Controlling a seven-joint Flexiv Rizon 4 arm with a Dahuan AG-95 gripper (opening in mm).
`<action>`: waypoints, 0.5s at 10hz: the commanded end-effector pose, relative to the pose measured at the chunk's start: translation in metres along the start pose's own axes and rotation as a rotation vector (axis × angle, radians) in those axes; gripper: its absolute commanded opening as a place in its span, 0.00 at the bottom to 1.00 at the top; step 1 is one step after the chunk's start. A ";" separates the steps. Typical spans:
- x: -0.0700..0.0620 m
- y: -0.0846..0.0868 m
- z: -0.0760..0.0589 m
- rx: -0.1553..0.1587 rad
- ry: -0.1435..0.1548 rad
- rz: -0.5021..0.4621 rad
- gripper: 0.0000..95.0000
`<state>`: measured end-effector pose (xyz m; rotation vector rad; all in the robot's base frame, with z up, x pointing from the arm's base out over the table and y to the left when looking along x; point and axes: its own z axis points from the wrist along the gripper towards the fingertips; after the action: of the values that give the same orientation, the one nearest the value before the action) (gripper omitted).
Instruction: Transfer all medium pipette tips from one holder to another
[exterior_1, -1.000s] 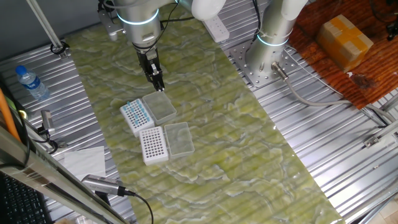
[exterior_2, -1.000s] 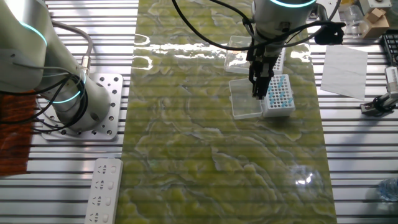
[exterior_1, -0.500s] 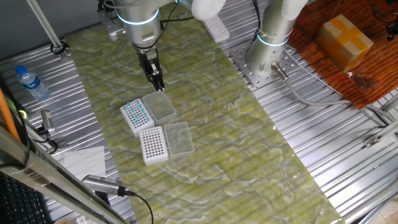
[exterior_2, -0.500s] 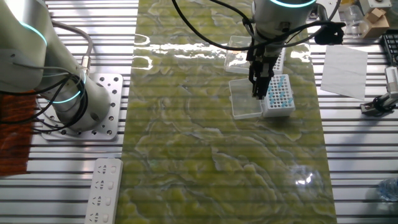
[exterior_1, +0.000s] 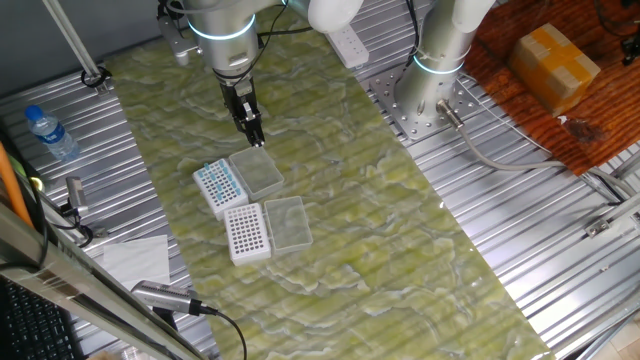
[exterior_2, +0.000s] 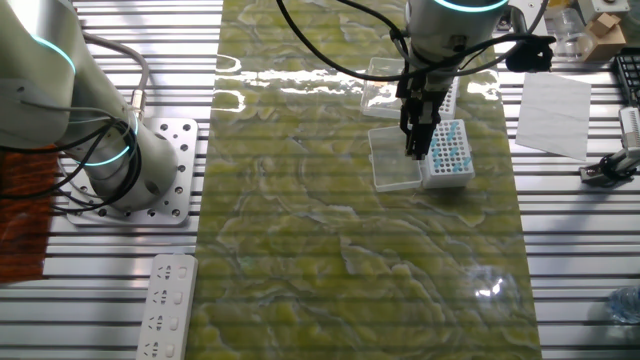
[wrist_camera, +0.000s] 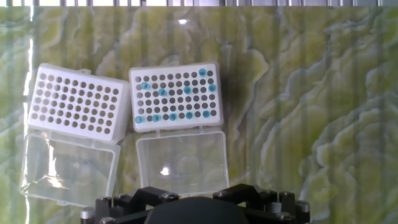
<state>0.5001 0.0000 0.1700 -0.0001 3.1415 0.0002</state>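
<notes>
The medium pipette tips (wrist_camera: 176, 116) show as several light-blue dots scattered in one white holder (wrist_camera: 177, 96), mostly along its near row. A second white holder (wrist_camera: 78, 102) to its left has only dark holes. In one fixed view the tip holder (exterior_1: 218, 185) lies left of the gripper (exterior_1: 257, 140), and the bare holder (exterior_1: 247, 232) lies nearer the camera. The gripper (exterior_2: 414, 152) hangs above the tip holder's open clear lid (exterior_2: 393, 160), beside the tips (exterior_2: 450, 150). Its fingers are wide open, and the hand view shows them spread at the bottom edge.
Each holder has a clear lid folded open on the green mat (wrist_camera: 181, 155) (wrist_camera: 68, 168). A second robot base (exterior_1: 430, 90), a water bottle (exterior_1: 48, 132), paper (exterior_2: 555, 110) and a power strip (exterior_2: 165, 305) lie off the mat on the ribbed metal table.
</notes>
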 end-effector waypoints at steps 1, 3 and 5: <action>0.000 0.000 0.000 0.000 0.000 0.000 0.00; 0.000 0.000 0.000 -0.018 0.133 -0.222 0.00; 0.000 0.000 0.000 -0.017 0.134 -0.225 0.00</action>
<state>0.4995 0.0000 0.1702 -0.1458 3.1912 0.0109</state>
